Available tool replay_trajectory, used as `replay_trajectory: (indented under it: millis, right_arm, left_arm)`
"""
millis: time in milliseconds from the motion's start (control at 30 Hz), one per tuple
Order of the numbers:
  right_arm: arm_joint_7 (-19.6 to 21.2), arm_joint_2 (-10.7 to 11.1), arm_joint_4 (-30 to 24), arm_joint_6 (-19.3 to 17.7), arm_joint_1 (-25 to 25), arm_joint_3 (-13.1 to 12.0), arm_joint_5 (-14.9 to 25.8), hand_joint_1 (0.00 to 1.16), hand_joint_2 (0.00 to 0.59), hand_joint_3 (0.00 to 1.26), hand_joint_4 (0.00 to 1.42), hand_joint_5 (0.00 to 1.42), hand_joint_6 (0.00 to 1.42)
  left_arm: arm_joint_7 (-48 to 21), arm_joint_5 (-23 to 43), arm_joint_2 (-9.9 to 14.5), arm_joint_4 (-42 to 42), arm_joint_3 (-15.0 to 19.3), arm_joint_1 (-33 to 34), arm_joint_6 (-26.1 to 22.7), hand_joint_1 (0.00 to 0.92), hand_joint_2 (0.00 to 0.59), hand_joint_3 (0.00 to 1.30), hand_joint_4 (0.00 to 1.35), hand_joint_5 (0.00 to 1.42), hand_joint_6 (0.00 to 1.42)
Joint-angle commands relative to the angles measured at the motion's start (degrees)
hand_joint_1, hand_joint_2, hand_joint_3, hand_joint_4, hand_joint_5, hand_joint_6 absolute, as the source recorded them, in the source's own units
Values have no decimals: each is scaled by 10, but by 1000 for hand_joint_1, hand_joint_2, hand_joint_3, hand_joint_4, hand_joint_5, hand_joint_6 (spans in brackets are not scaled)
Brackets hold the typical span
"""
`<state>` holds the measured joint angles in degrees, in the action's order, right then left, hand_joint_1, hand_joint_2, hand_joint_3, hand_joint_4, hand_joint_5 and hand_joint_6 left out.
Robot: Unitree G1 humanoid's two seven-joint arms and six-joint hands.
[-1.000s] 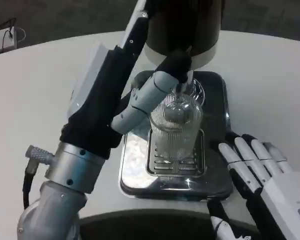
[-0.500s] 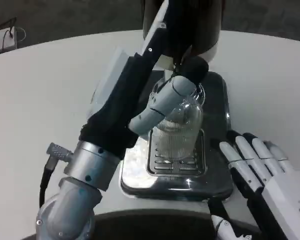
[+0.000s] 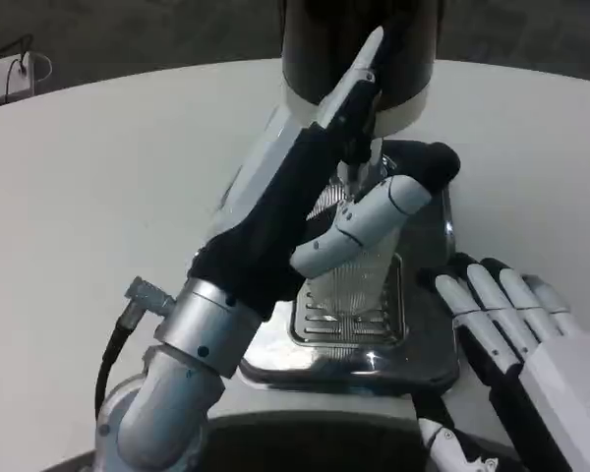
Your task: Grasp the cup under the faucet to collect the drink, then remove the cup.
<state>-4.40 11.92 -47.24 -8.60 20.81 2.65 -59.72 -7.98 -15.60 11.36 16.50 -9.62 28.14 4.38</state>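
Both hands match: left hand (image 3: 349,211) fingers spread over the cup (image 3: 354,275), right hand (image 3: 506,324) fingers spread

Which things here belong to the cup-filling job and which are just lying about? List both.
Job: left hand over the cup; ribbed cup on the drip tray; drink dispenser; tap.

Lying about: right hand waiting beside the tray, fingers apart; cable at the far left.
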Motion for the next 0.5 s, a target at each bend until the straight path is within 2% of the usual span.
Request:
replay_trajectory:
  millis: [33, 500]
  right_arm:
    - [-6, -1, 2, 1, -2, 2, 0, 167, 533, 75, 1, 0, 33]
    - [-3, -3, 5, 3, -4, 6, -1, 166, 533, 75, 1, 0, 33]
  left_arm:
    - [-10, -10, 6, 6, -5, 1, 5, 0, 151, 0, 0, 0, 0]
    - [-55, -62, 32, 26, -26, 19, -28, 0, 151, 0, 0, 0, 0]
